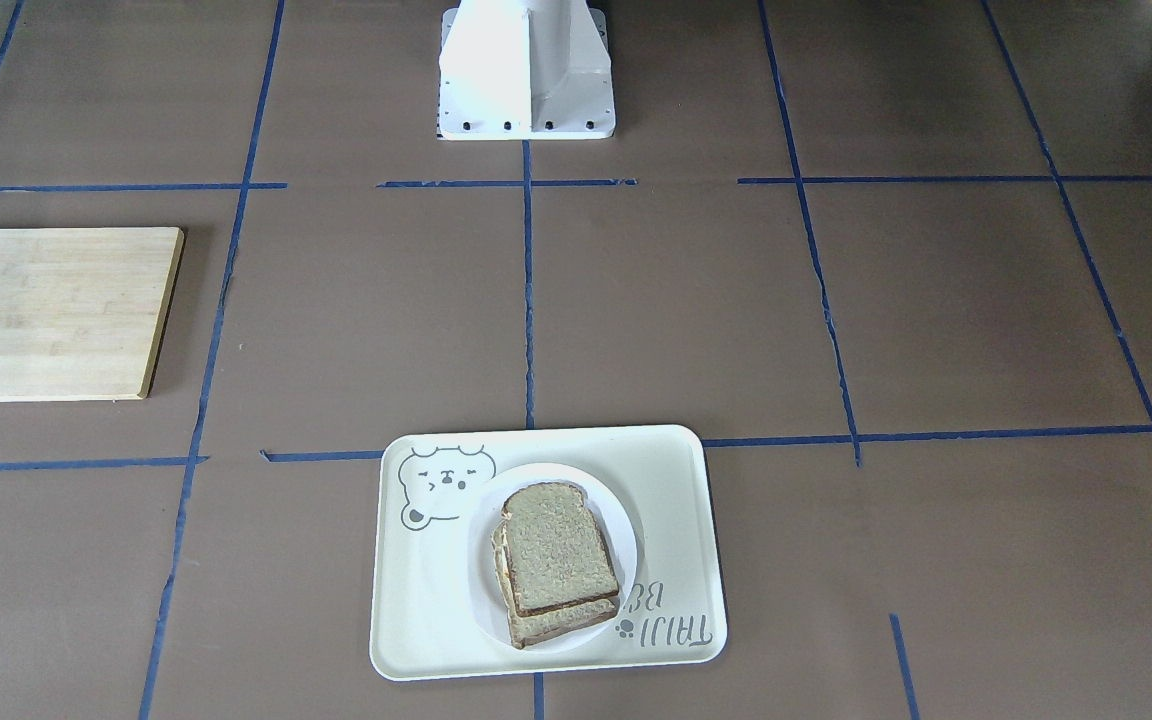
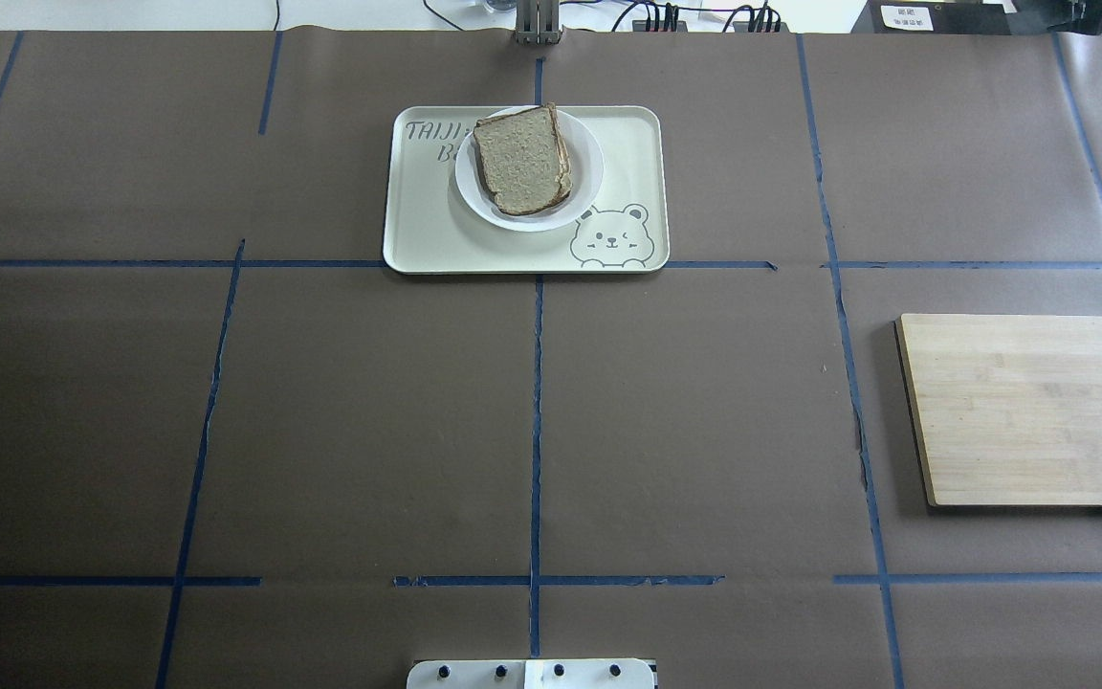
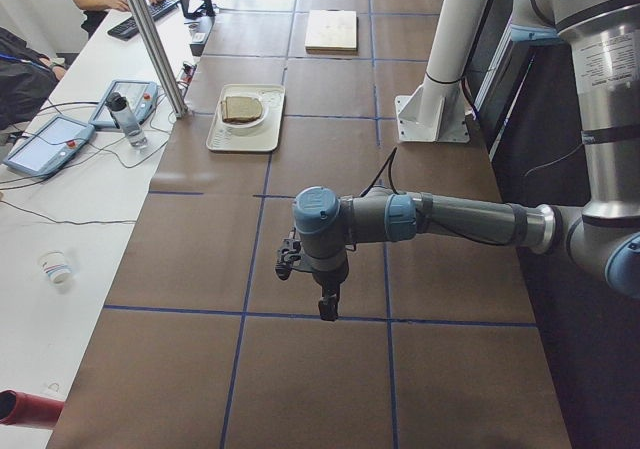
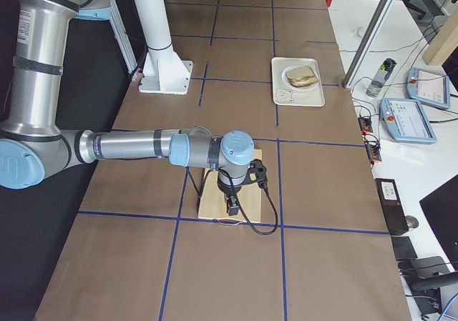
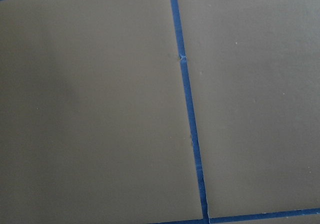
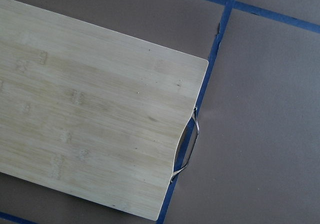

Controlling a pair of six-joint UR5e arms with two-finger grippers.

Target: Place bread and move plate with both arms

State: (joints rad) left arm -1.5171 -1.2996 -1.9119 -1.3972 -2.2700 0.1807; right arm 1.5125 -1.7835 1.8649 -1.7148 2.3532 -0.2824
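The bread [image 1: 558, 548] is a pale grey-brown slice lying on top of a yellower slice [image 1: 548, 626] on the small white plate [image 1: 608, 500]. The plate sits on a cream tray [image 1: 436, 600] with a bear drawing. In the overhead view the bread [image 2: 522, 158], plate [image 2: 585, 184] and tray [image 2: 427, 230] lie at the far middle. My left gripper [image 3: 328, 309] hangs over bare table far from the tray. My right gripper [image 4: 232, 208] hangs over a wooden board. I cannot tell whether either is open or shut. Neither wrist view shows fingers.
A wooden cutting board [image 2: 1034, 407] lies on my right side; the right wrist view shows its metal handle [image 6: 187, 144]. The white pedestal base [image 1: 526, 70] stands at my edge. Blue tape lines cross the brown table. Operators' desks with tablets [image 3: 50, 141] border the far side.
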